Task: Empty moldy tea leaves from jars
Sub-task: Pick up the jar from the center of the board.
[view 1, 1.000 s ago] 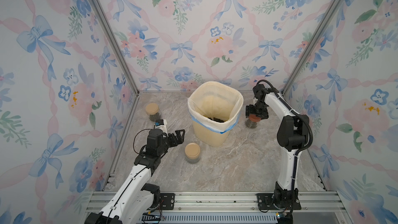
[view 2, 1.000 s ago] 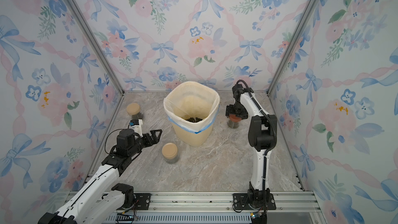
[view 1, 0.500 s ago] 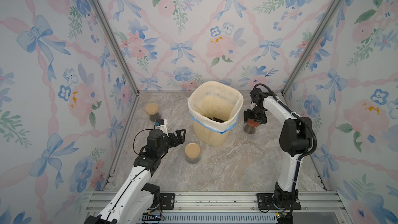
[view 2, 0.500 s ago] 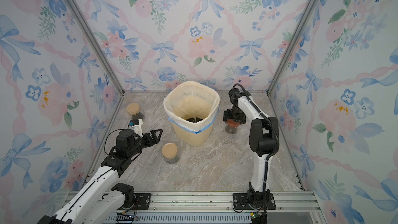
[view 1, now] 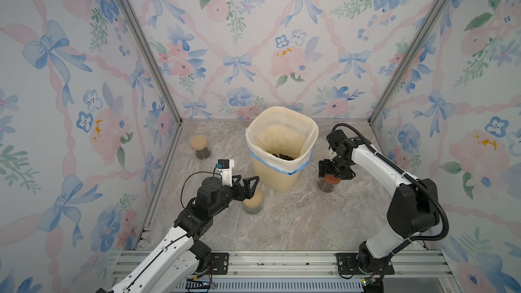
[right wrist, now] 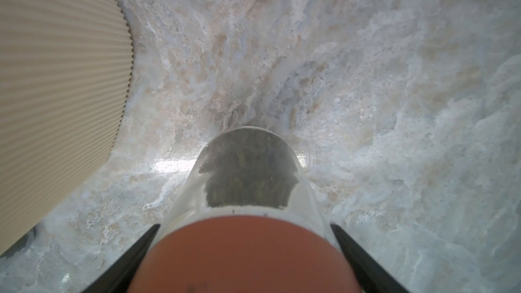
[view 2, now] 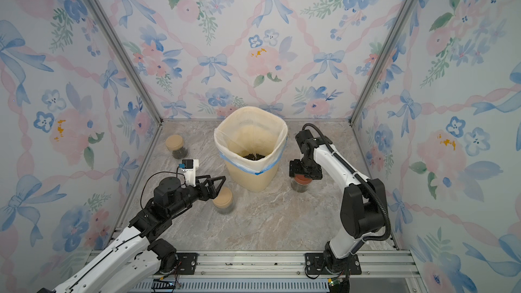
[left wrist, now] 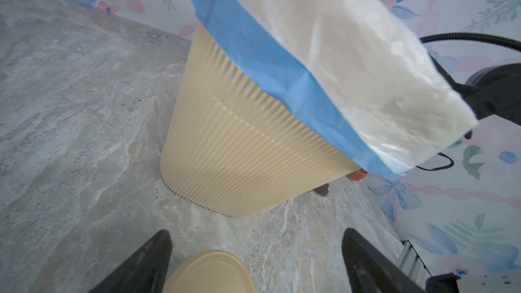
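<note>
Right wrist view, lower centre: our right gripper (right wrist: pixel 245 225) clamps the red-lidded jar (right wrist: pixel 248 178); left gripper (left wrist: pixel 257 231) gapes, empty. Next, probably, we unscrew.

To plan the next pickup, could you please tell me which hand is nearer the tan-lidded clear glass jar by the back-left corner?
Left. The left hand is in front of that tan-lidded jar, apart; the right hand, to the right of the cream ribbed bin, holds a reddish-lidded jar.
</note>
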Available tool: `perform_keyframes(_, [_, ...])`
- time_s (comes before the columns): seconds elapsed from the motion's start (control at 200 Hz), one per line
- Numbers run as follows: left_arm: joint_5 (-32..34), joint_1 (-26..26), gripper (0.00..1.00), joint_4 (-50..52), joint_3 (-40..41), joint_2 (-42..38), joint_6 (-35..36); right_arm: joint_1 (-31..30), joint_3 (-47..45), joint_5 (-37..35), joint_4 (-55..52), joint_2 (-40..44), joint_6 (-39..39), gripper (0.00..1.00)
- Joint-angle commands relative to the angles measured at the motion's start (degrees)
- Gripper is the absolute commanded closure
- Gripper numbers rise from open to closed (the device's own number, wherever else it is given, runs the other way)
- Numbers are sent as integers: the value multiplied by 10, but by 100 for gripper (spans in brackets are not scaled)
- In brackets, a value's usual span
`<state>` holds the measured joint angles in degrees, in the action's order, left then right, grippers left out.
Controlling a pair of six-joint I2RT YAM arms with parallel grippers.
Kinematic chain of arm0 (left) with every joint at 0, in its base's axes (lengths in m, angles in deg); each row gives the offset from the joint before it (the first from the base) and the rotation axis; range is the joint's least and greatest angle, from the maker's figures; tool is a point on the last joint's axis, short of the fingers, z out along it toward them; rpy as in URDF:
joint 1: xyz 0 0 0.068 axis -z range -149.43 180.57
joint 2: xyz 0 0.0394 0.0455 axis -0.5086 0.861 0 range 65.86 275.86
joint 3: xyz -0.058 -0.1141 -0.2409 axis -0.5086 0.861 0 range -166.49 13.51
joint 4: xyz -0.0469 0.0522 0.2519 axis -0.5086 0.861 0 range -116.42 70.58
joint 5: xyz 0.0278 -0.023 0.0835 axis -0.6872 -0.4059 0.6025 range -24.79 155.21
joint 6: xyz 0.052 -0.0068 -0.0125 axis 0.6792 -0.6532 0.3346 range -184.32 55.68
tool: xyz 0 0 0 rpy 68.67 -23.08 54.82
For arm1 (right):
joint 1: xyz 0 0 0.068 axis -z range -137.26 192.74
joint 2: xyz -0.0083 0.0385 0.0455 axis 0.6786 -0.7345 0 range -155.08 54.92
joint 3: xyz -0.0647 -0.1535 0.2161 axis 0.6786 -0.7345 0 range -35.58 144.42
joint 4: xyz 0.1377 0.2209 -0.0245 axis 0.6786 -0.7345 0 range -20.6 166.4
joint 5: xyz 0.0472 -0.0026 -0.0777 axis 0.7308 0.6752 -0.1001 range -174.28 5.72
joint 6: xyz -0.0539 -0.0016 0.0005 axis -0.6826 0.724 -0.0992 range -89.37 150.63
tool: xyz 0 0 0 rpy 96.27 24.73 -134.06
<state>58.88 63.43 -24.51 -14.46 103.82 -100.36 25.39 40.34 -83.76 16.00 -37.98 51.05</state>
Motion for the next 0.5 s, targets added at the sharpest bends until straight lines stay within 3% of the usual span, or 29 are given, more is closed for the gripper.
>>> perform_keyframes(0.0, [48,53,2,12,-3,-23,8,-13,-28,12,7,48,23,20])
perform_keyframes(0.305, [175,271,2,9,-18,-5,34,-43,-71,48,-5,127,41,21])
perform_keyframes(0.495, [211,360,4,-5,-24,34,49,-56,-83,91,-28,181,54,21])
